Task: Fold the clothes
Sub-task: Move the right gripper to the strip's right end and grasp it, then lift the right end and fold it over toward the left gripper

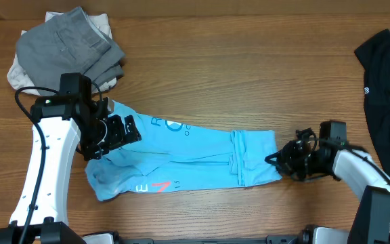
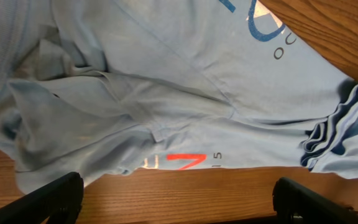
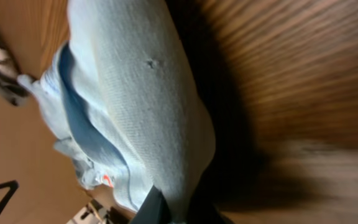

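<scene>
Light blue T-shirt edge pinched by right gripper; left gripper spread, hovering over crumpled end. Shirt lies as long strip; next likely: right gripper folds its end inward.

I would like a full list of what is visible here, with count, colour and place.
T-shirt: one, light blue with print, middle of the table, in a long strip
grey garment: one, grey, far left corner, on the off-white garment
off-white garment: one, off-white, under the grey garment
black garment: one, black, right edge
table: one, brown wood, under everything
left gripper: one, black, open above the T-shirt's left end
right gripper: one, black, shut on the T-shirt's right edge
</scene>
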`<control>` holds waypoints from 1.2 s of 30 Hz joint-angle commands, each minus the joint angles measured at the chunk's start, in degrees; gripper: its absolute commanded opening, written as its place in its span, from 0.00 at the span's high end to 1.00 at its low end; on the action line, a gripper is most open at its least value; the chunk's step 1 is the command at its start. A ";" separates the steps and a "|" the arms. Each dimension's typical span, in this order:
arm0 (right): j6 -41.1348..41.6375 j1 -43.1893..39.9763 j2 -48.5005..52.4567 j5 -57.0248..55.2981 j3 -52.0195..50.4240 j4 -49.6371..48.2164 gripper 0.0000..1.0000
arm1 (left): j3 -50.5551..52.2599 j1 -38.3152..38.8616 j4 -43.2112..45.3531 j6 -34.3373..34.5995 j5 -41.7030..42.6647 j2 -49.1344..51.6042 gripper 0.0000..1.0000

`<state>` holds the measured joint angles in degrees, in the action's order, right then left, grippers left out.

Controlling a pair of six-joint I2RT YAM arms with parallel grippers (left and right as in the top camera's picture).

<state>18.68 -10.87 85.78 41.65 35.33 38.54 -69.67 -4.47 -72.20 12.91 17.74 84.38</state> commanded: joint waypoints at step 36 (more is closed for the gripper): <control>28.17 41.09 -10.69 -54.66 13.84 15.30 0.96 | 0.31 0.37 0.70 -1.11 -0.15 -0.39 0.00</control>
<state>42.46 27.64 74.15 -9.87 47.59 55.05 -69.67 -4.47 -71.57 12.91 17.74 84.38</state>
